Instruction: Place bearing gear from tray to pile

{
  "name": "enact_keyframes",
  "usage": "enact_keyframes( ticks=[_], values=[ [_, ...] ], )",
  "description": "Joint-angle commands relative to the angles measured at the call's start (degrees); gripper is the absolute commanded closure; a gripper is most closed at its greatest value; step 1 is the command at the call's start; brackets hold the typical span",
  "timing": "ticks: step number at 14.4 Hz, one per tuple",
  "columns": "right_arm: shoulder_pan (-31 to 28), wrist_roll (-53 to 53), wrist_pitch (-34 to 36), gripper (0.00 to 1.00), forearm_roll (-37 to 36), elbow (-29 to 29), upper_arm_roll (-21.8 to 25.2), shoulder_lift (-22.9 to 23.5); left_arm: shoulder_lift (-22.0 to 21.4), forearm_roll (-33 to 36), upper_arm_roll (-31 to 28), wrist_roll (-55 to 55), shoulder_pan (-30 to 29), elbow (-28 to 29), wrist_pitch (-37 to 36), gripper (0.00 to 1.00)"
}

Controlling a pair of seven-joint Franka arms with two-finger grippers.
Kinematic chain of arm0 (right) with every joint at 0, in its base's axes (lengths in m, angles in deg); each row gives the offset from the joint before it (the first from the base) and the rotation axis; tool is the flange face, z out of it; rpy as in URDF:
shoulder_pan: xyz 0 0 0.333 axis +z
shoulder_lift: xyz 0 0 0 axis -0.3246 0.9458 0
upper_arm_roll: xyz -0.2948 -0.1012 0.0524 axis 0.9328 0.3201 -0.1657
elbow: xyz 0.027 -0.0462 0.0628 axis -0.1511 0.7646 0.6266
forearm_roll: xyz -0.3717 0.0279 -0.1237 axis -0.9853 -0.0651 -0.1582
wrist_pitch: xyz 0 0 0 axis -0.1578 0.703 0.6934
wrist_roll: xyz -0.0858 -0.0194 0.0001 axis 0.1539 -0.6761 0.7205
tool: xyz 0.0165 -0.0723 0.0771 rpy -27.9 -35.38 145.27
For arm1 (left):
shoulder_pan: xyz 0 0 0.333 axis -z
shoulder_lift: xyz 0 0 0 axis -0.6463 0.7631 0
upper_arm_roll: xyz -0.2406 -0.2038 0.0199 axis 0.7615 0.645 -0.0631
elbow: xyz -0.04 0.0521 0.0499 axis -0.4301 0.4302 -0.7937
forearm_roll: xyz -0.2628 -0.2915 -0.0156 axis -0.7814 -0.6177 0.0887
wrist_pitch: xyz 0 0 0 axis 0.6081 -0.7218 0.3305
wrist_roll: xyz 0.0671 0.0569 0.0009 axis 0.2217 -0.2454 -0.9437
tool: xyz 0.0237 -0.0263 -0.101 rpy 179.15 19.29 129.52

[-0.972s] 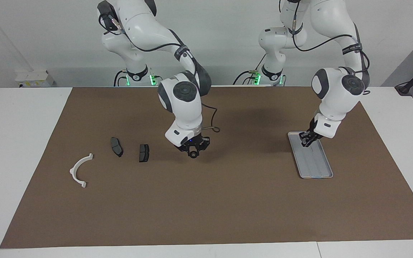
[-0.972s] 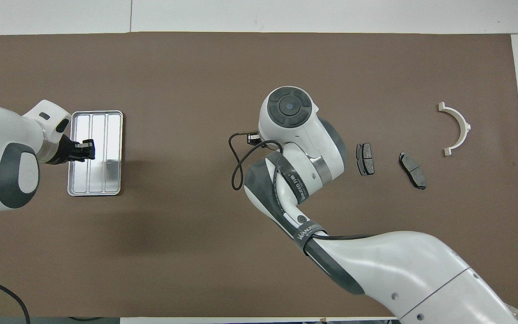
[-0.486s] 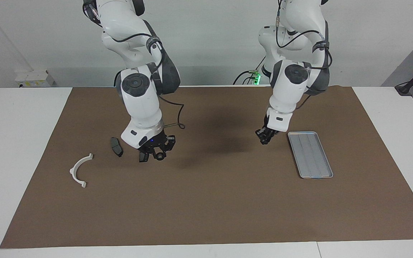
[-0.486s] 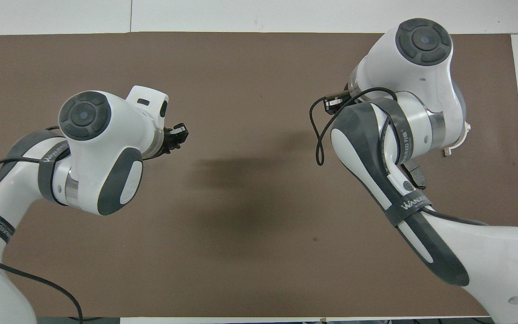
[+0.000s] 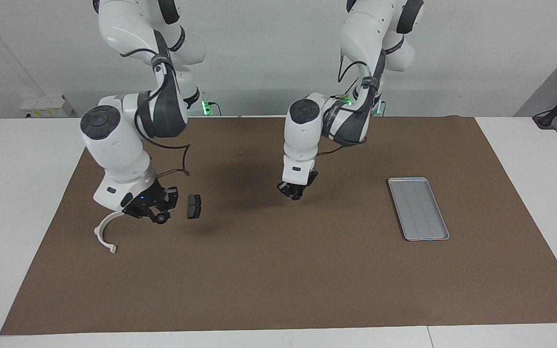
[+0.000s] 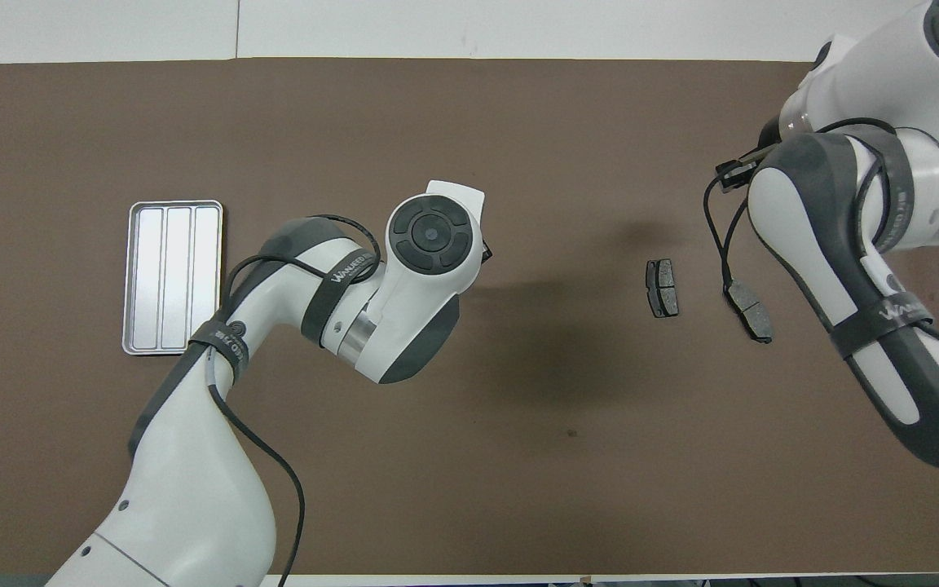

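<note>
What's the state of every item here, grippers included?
Tray: empty, flat on mat.
Bearing gear: held in the air.
Right gripper: shut on bearing gear.
Left gripper: shut on something, over mid-mat.
White bracket: lying flat.
Brake pads: lying flat, apart.

Overhead: white bracket [image 5: 106, 232] hidden under the right arm's wrist; left gripper hidden under its own wrist. Facing: one dark plate [image 6: 748, 310] covered by right gripper [image 5: 155, 212]; whether it holds anything, too small to tell.
</note>
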Motion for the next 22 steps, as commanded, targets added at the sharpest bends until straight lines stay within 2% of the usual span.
enact_keyframes(
  ticks=[1,4,7,12,13,14,15,16,19,22],
  values=[
    [-3.86,-5.87,-0.32,1.0,0.43,2.45,-0.94,-0.64,1.63,1.01,-0.98,-2.42,0.53,-1.54,1.14,0.9],
    [-5.89,-8.34,-0.93,1.0,0.43,6.14,-0.85,-1.17,1.71,0.92,-0.98,-3.04,1.84,1.89,3.0,0.9],
    [-6.77,-8.7,-7.24,1.0,0.25,12.55,-0.76,-2.84,2.94,1.01,-1.06,-4.01,2.11,2.07,3.35,0.89],
    [-7.74,-9.93,-15.42,1.0,0.16,17.57,-0.76,-1.52,3.47,1.09,-0.98,-4.36,2.11,3.39,5.63,0.88],
    [-7.74,-9.93,-16.39,1.0,0.16,17.84,-0.76,-0.91,3.65,1.09,-0.98,-4.36,2.11,3.39,5.72,0.83],
    [-7.82,-9.93,-16.92,1.0,0.16,17.93,-0.76,-0.3,3.65,1.09,-0.98,-4.36,2.03,3.3,5.64,0.61],
    [-7.91,-9.93,-17.63,1.0,0.16,17.93,-0.76,0.4,3.65,1.09,-0.98,-4.27,1.94,3.3,5.63,0.19],
    [-7.83,-9.93,-18.33,1.0,0.08,17.93,-0.76,0.67,3.65,1.18,-1.06,-4.27,1.85,3.04,5.2,0.0],
    [-7.83,-9.84,-20.0,1.0,-0.19,17.93,-0.76,2.34,2.17,1.18,-1.33,-4.18,0.97,2.68,4.58,0.0],
    [-7.83,-9.84,-21.32,1.0,-0.19,17.93,-0.76,3.31,-3.54,1.18,-1.33,-3.57,-3.41,2.68,0.03,0.0]
  ],
)
